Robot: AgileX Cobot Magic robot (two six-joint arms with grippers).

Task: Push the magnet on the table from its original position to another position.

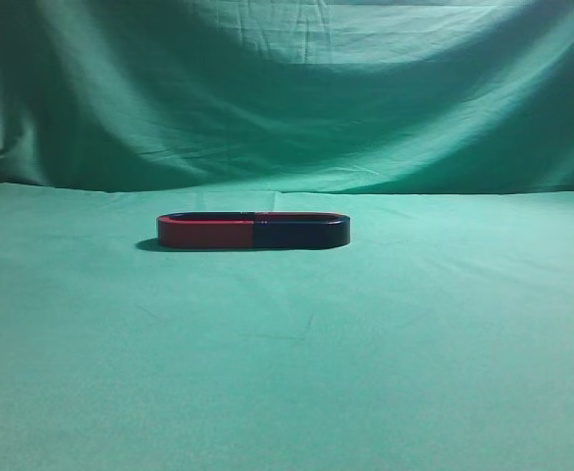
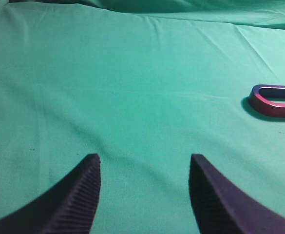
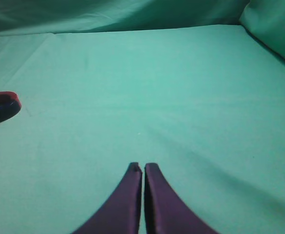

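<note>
- The desk (image 1: 287, 373), draped in green cloth, carries everything.
- The left gripper (image 2: 144, 168) hovers over bare cloth, fingers spread wide, empty; the red-sided magnet (image 2: 274, 103) lies ahead, far to its right.
- The right gripper (image 3: 143, 170) has its fingers pressed together, holding nothing.
- The magnet (image 3: 0, 108), dark-sided, lies ahead of the right gripper, far to its left, end to end with the red one.
</note>
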